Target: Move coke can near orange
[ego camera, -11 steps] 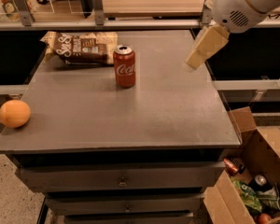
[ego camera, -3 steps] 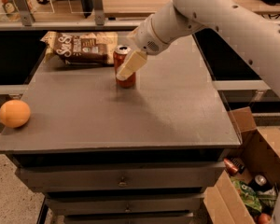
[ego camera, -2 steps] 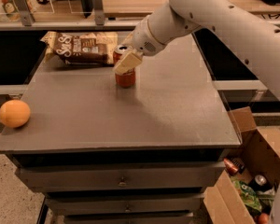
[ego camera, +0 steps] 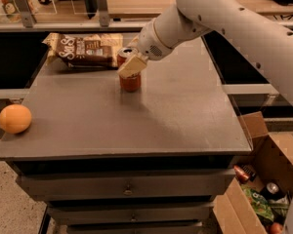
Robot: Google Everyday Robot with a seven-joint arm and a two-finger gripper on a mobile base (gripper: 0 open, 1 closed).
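The red coke can (ego camera: 130, 83) stands upright on the grey table top (ego camera: 176, 116), just in front of the snack bag. My gripper (ego camera: 131, 66) reaches in from the upper right and sits at the can's upper half, covering it from the front; the can's silver top (ego camera: 124, 51) shows just behind it. The orange (ego camera: 14, 119) lies at the table's front left corner, far left of the can and the gripper.
A brown and cream snack bag (ego camera: 83, 50) lies at the back of the table behind the can. An open cardboard box (ego camera: 263, 179) with cans and packets stands on the floor at the lower right. Drawers (ego camera: 127, 189) are below the table top.
My gripper has swung in from the right side of the table to the coke can and has lowered well down over its front. The can and the orange have not moved.
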